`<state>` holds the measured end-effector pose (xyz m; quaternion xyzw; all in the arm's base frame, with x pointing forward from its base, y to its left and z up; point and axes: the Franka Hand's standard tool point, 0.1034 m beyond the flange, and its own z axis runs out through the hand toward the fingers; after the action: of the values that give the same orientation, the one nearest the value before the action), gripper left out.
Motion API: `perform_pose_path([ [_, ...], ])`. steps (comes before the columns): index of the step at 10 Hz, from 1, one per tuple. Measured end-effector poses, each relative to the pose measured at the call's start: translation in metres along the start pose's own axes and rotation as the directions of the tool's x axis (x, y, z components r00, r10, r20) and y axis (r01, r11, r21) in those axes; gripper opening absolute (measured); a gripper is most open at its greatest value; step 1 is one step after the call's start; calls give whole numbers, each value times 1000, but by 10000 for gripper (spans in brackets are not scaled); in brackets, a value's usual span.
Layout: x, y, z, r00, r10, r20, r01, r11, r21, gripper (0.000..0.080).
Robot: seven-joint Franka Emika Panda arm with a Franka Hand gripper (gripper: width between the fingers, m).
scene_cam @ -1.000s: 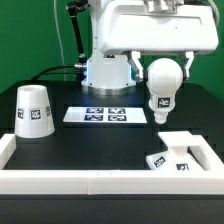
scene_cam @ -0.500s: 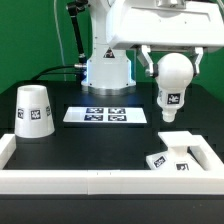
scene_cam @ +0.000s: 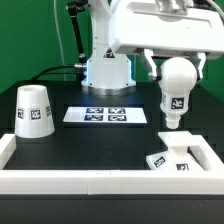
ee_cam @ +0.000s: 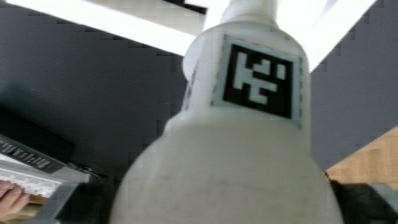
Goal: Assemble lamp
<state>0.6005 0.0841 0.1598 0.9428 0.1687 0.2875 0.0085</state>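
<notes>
black table (scene_cam: 100,145), white rail (scene_cam: 80,180) at front; jaws clamped on bulb (scene_cam: 176,85), seemingly above base (scene_cam: 190,148).

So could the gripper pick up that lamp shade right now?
Probably not yet: the gripper is shut on the bulb, held in the air. The lamp shade stands alone with nothing over it, so the way itself looks free.
</notes>
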Motion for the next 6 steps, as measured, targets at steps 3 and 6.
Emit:
perform_pose_path([
  [3,-1,-2,1,1000,-2,-9,2,1000,-2,580],
  [6,-5,-4,7,1000,-3,-5,3,1000,-1,580],
])
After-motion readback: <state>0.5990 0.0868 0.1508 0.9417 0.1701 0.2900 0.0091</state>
